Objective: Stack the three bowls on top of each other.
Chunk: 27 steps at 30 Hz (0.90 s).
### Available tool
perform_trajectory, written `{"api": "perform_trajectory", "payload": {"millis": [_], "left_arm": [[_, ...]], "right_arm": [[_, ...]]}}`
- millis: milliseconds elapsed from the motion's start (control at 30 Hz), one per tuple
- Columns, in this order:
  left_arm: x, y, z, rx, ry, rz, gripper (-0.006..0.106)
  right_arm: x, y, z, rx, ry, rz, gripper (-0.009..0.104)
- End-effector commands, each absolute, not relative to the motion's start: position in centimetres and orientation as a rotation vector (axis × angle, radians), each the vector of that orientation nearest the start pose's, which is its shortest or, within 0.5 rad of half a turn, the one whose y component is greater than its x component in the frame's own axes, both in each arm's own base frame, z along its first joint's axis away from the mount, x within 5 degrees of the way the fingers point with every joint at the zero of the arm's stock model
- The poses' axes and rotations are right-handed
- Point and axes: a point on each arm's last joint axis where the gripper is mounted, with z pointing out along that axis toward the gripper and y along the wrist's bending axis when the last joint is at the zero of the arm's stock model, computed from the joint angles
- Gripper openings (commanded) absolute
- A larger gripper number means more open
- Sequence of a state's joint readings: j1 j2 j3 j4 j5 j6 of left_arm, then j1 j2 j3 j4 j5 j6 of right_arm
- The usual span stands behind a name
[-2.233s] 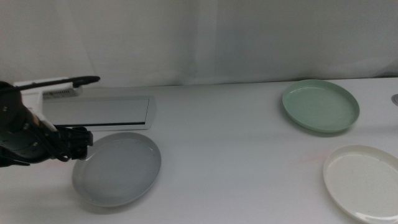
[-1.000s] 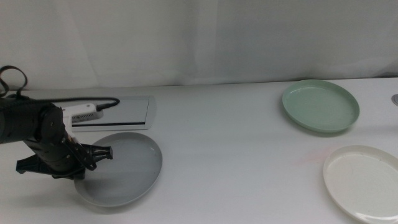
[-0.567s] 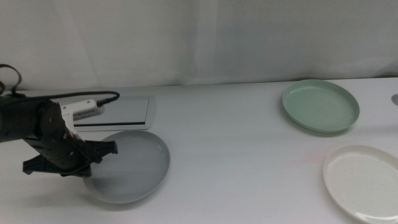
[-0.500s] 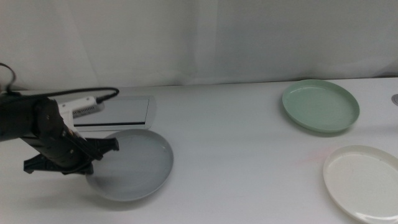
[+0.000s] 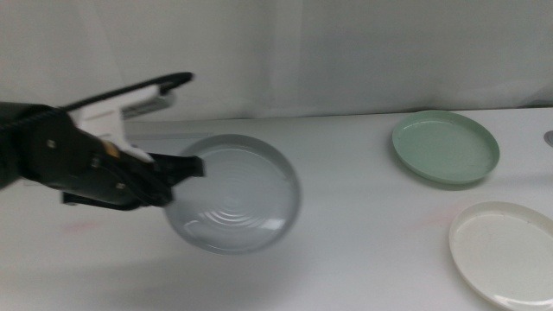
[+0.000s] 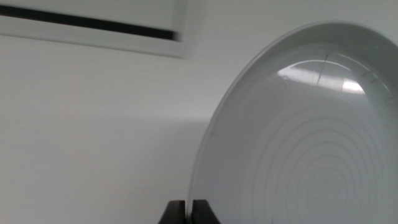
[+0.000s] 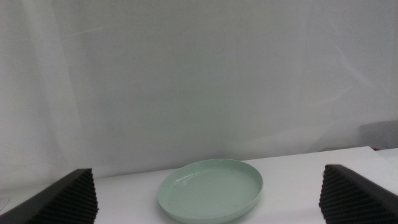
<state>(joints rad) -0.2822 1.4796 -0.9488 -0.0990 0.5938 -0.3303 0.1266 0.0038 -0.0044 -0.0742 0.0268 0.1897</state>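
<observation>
My left gripper (image 5: 186, 166) is shut on the rim of the grey bowl (image 5: 233, 194) and holds it off the table, left of centre, tilted so its inside faces the middle camera. In the left wrist view the jaws of the left gripper (image 6: 189, 210) pinch the grey bowl (image 6: 298, 143) at its edge. The mint green bowl (image 5: 445, 147) lies at the back right, and the speckled off-white bowl (image 5: 510, 252) lies at the front right. The right gripper (image 7: 205, 173) is out of the middle view; its jaws stand wide open, facing the green bowl (image 7: 211, 190) from a distance.
A flat white panel with a dark slot (image 6: 93, 18) lies on the table behind the lifted bowl. A white curtain closes off the back of the table. A small dark object (image 5: 549, 136) shows at the right edge.
The left gripper has lifted the grey bowl off the table and carried it right, tilting it slightly. The green and off-white bowls have not moved.
</observation>
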Motion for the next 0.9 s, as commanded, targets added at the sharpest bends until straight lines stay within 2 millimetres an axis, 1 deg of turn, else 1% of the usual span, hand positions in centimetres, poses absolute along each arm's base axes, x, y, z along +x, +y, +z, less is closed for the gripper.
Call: {"api": "perform_trajectory", "payload": {"millis": [0,33,67,133,400,533,667,733,867], "left_arm": [[27.7,-11.0,24.3,-0.118,2.609,-0.384,-0.003],[27.5,-11.9,24.3,-0.079,2.601,-0.399,-0.003],[27.2,-13.4,23.8,-0.048,2.609,-0.425,-0.003],[27.0,-14.5,23.2,-0.022,2.623,-0.432,-0.003],[27.1,-17.2,19.2,0.047,2.724,-0.406,-0.003],[27.1,-18.1,17.6,0.069,2.754,-0.393,-0.003],[27.3,-18.4,15.8,0.067,2.8,-0.362,-0.003],[27.4,-18.4,15.3,0.067,2.816,-0.351,-0.003],[27.5,-18.4,14.9,0.066,2.82,-0.347,-0.003]], "right_arm": [[5.7,0.7,20.0,-0.013,1.535,0.189,0.097],[5.7,0.7,20.0,-0.013,1.535,0.189,0.097],[5.7,0.7,20.0,-0.013,1.535,0.189,0.097],[5.7,0.7,20.0,-0.013,1.535,0.189,0.097],[5.7,0.7,20.0,-0.013,1.535,0.189,0.097],[5.7,0.7,20.0,-0.013,1.535,0.189,0.097],[5.7,0.7,20.0,-0.013,1.535,0.189,0.097],[5.7,0.7,20.0,-0.013,1.535,0.189,0.097],[5.7,0.7,20.0,-0.013,1.535,0.189,0.097]]}}
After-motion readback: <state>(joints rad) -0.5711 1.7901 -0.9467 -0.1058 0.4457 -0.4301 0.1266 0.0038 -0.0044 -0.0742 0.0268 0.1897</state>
